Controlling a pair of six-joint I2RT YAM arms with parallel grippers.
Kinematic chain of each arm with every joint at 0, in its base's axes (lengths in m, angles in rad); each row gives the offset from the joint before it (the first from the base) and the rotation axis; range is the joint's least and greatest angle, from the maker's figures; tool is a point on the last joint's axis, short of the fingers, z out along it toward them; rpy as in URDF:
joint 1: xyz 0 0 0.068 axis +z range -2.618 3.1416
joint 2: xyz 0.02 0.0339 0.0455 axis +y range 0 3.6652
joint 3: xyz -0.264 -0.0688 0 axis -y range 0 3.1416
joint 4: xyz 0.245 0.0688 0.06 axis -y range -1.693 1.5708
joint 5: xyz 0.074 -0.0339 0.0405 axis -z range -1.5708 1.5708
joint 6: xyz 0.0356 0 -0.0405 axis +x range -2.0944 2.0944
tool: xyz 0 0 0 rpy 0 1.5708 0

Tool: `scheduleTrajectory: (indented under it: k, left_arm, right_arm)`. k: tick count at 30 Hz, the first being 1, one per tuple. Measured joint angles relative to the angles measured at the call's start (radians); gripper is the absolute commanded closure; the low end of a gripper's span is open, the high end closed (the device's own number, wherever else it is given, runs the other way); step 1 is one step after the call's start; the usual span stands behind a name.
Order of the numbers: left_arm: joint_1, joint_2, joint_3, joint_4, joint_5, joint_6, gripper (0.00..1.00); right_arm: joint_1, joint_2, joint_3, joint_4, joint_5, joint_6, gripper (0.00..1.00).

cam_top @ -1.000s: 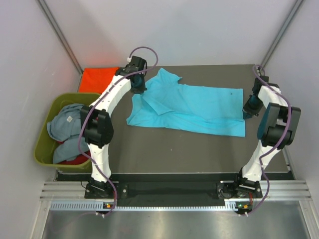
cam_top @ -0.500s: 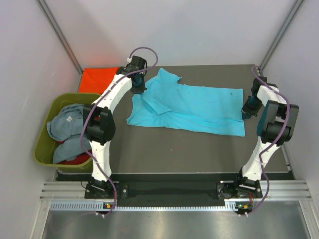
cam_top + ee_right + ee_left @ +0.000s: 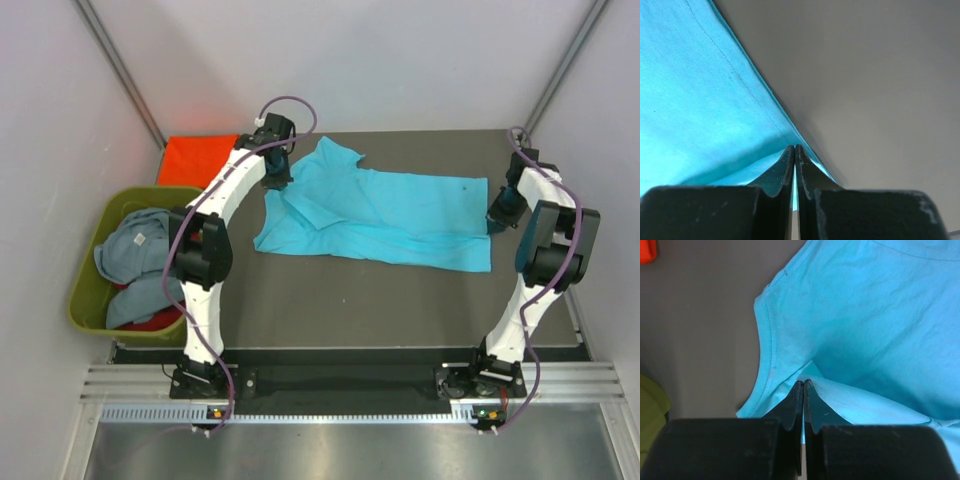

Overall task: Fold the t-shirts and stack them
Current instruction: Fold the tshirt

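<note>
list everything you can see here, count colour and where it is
turquoise t-shirt: one, bright turquoise, spread on the far half of the table
orange-red t-shirt: one, orange-red, far left, behind the tub
grey-blue t-shirt: at least one, grey-blue, crumpled in the tub
red t-shirt: one, red, mostly buried at the tub's near end
tub: one, olive green, left of the table
table: one, dark grey, centre
left arm: one, white and black, left side
right arm: one, white and black, right side
left gripper: one, black, shut on the turquoise t-shirt's left end
right gripper: one, black, shut on its right edge
</note>
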Motion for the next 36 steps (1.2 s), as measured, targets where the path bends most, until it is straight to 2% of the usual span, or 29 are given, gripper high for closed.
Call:
scheduleTrajectory:
  k: [11,12,13,15,17,21,24,27,30,36]
  left_arm:
    - [0.019,0.000,0.000,-0.003,-0.019,-0.004,1.00]
    - [0.019,0.002,0.000,-0.003,-0.015,-0.004,0.97]
    - [0.019,0.003,0.000,-0.003,-0.010,-0.003,0.85]
    - [0.019,0.010,0.000,-0.003,0.002,0.001,0.71]
    - [0.019,0.017,0.000,-0.005,0.008,0.005,0.59]
    - [0.019,0.016,0.000,-0.019,-0.002,0.023,0.55]
    - [0.019,0.000,-0.015,-0.027,-0.010,0.032,0.55]
    - [0.020,-0.079,-0.116,-0.016,0.003,0.035,0.55]
    - [0.020,-0.218,-0.293,0.000,0.035,0.035,0.55]
    - [0.020,-0.453,-0.586,0.044,0.058,0.027,0.52]
  right_arm:
    - [-0.005,0.020,0.000,0.001,-0.001,0.000,0.97]
    - [-0.005,0.026,0.001,0.001,-0.001,0.000,0.96]
    - [-0.005,0.029,0.001,0.001,-0.001,0.000,0.93]
    - [-0.006,0.041,0.006,-0.001,-0.001,0.000,0.90]
    - [-0.007,0.045,0.011,-0.002,-0.002,-0.001,0.83]
    - [-0.020,0.044,0.026,0.000,-0.001,-0.011,0.65]
    - [-0.038,0.023,0.011,0.009,-0.002,-0.021,0.59]
    - [-0.061,-0.053,-0.062,0.031,-0.015,-0.026,0.53]
    - [-0.081,-0.175,-0.175,0.061,-0.066,-0.029,0.47]
    - [-0.097,-0.389,-0.411,0.146,-0.204,-0.030,0.46]
